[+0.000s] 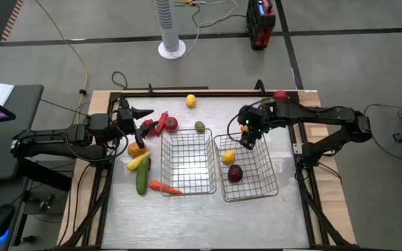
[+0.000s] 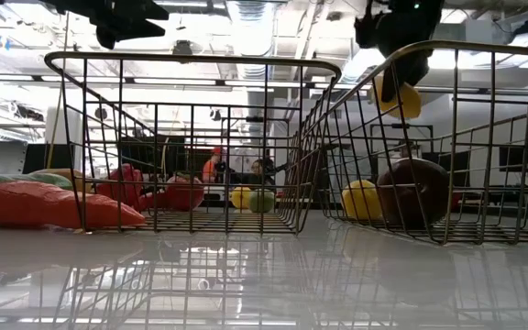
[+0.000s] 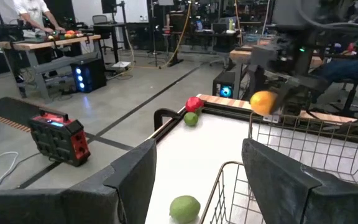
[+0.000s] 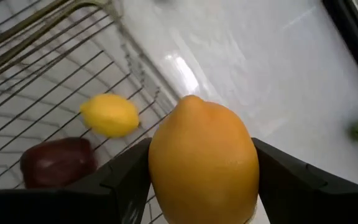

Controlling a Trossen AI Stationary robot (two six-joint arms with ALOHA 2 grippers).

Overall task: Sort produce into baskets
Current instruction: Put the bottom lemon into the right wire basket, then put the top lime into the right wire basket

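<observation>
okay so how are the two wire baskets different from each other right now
The left basket holds nothing, while the right basket holds a yellow lemon and a dark plum. The right gripper holds an orange-yellow fruit over the right basket; no gripper is above the left basket. A carrot lies against the left basket's outside; nothing lies beside the right one. Both are the same silver wire mesh with flared sides.

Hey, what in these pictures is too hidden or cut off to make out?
- High view: the right gripper covers most of the fruit it holds.
- High view: the left arm hides part of the produce pile beside it.
- Low view: the top edge cuts off both arms.
- Low view: the left basket wires screen parts of the pieces behind.
</observation>
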